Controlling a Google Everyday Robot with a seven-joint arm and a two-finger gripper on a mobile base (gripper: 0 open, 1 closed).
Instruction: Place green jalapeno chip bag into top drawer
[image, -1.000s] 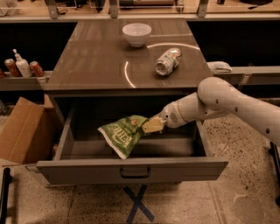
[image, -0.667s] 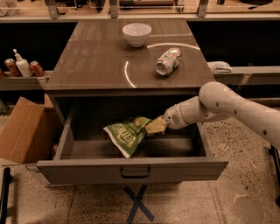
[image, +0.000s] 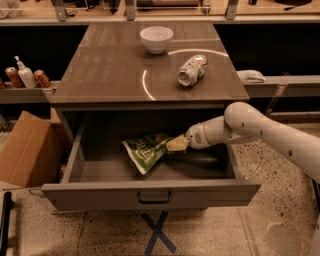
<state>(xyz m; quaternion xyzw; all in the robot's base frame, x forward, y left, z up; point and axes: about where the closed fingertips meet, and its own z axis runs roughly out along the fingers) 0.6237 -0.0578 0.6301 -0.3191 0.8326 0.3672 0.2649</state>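
The green jalapeno chip bag hangs tilted inside the open top drawer, its lower end near the drawer floor. My gripper reaches into the drawer from the right and is opening at the bag's right end. The white arm crosses over the drawer's right wall. The drawer is pulled out fully, with its dark pull handle on the front panel.
On the tabletop stand a white bowl and a crushed silver-green can. A cardboard box sits on the floor at the left. Cans and a bottle stand on a left shelf.
The gripper and the bag have shifted slightly to the right and a little deeper inside the drawer. The bag is being let go.
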